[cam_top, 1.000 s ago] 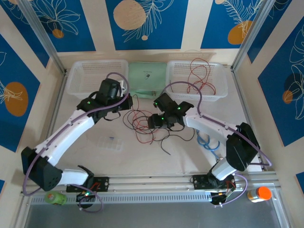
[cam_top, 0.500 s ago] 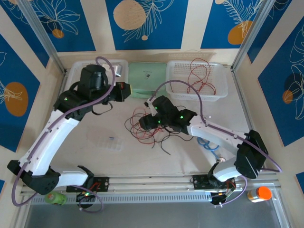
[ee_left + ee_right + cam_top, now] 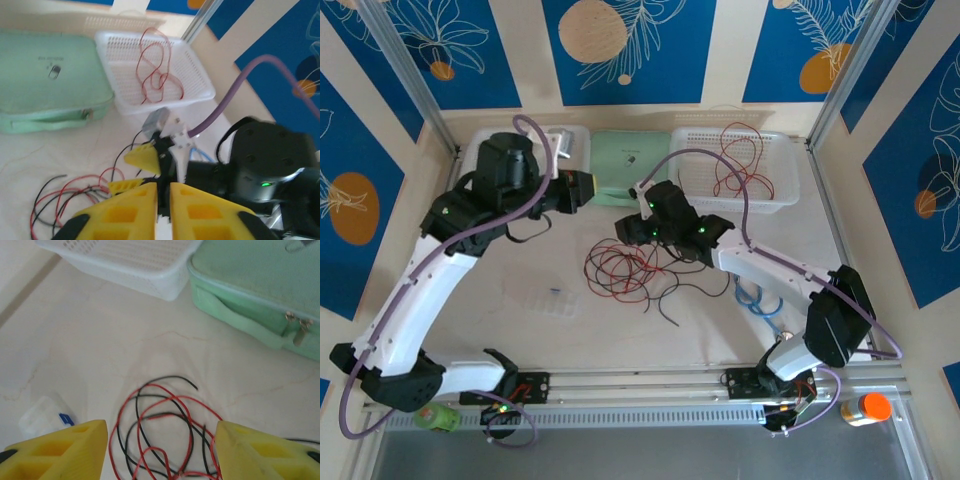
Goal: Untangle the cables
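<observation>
**Tangle on the desk under the spread right hand**

The cables (image 3: 625,270) lie as a loose knot of red and black strands on the desk (image 3: 520,255), right below and in front of the right hand (image 3: 626,229). In the right wrist view the tangle (image 3: 165,435) sits between that hand's two yellow fingers (image 3: 65,447), with one black end curling away beyond them. The right hand (image 3: 162,450) is spread wide and pinches nothing.

The left hand (image 3: 585,187) is off to the left of the tangle and apart from it, pointing toward the right hand. From its wrist view, its fingers (image 3: 125,212) stand close together with only a thin slit between them, and nothing is in that slit. The tangle (image 3: 65,197) lies below and to the left of these fingers, and the right hand (image 3: 135,172) is just ahead of them.

More red cables (image 3: 740,165) lie loose in the right basket (image 3: 785,190), beyond and to the right of the right hand. A green case (image 3: 630,160) lies just beyond both hands, between that basket and the left basket (image 3: 480,165). A small clear box (image 3: 545,300) is on the desk below the left hand, nearer the arm bases. A light blue cable (image 3: 760,300) lies under the right arm, well behind its hand.
</observation>
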